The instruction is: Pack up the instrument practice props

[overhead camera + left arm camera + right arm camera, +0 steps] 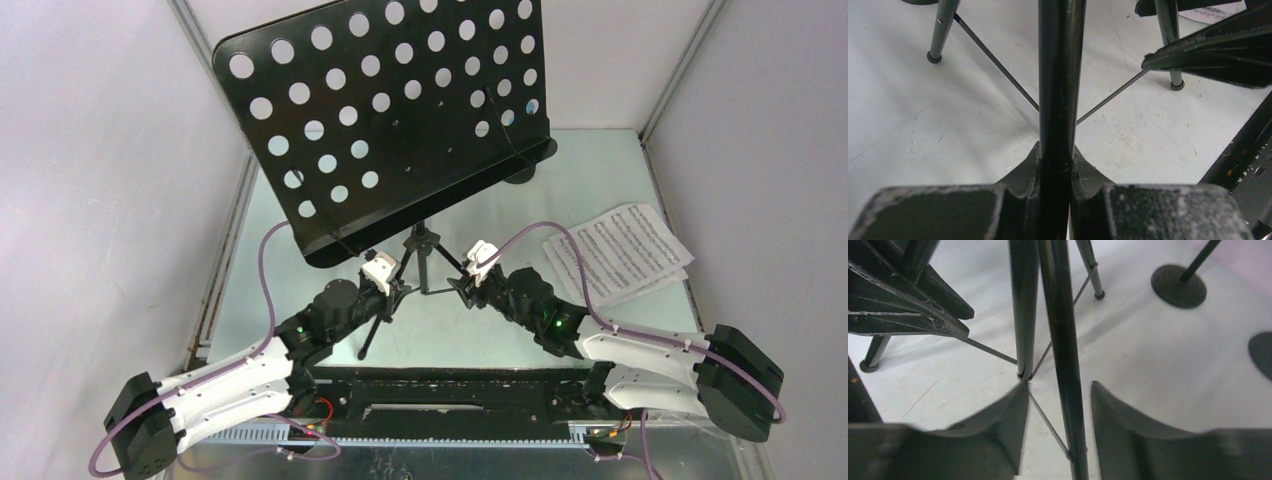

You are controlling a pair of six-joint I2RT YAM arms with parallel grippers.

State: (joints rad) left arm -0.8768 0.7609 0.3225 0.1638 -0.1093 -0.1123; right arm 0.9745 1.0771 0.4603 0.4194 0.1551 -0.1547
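1. The black music rack (440, 170) stands mid-table (600, 170), and its tripod (424, 255) is planted close in front of both arm bases. White walls (100, 200) shut in the table to the left of the rack, to its right and behind it. Seen from above, the perforated desk covers much of the surface behind the tripod. Bare tabletop shows to the rack's left and between the tripod feet.
2. The left gripper (1055, 155) is at the rack's left side, low down. Its jaws are clamped tight on a tripod leg, with a pad pressed against each side of the tube.
3. The right gripper (1058, 390) is at the rack's right side. Its jaws stand apart astride another slanting leg, with a gap on both sides. The fingers are blurred.
4. The rack is matte black. Its desk is tilted, drilled with rows of round holes and lipped along its lower edge. Thin brace rods run from the centre tube to the legs, which end in small rounded feet.
5. The sheet-music pages (620, 252) lie flat and fanned to the right of the rack, clear of the tripod and close to the right wall.
6. Only the top view shows the desk and all of the pages. Only the right wrist view clearly shows the round-based holders (1178, 286) beyond the tripod, one with its thin post and the other cut off by the frame. Only the left wrist view shows the clamp contact.
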